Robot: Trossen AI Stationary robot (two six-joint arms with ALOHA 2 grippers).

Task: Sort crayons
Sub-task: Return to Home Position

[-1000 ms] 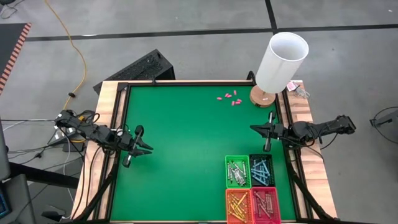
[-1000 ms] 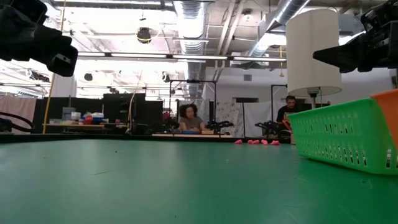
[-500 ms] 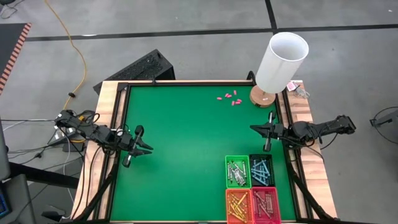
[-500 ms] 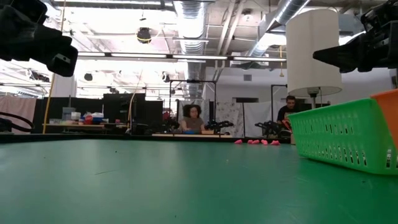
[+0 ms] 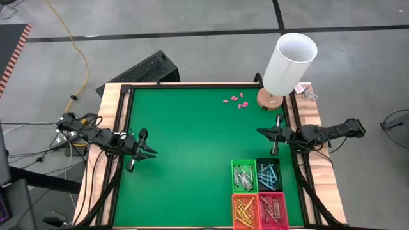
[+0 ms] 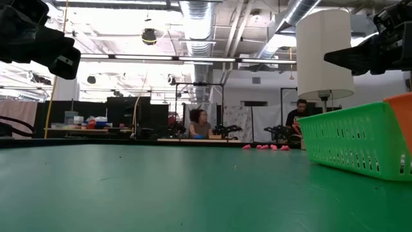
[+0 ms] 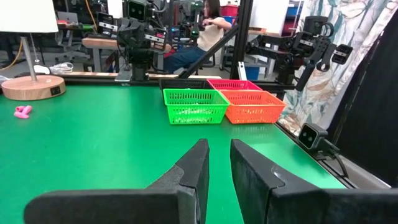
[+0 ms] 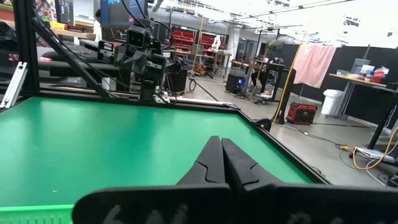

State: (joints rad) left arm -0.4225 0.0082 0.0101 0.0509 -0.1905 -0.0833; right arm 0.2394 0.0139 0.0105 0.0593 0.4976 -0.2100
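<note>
Left gripper [image 5: 150, 152] barely parted, right gripper [image 5: 262, 133] pinched closed, both empty at the worktop's [image 5: 192, 140] side edges; a wide right-arm swing might topple the lamp [image 5: 291, 61] nearby.

The green tabletop [image 5: 185, 147] carries four mesh baskets [image 5: 257, 191] packed together at one right-hand corner, a lamp [image 5: 269, 99] at the other, and pink pieces [image 5: 236, 100] just beside the lamp
</note>
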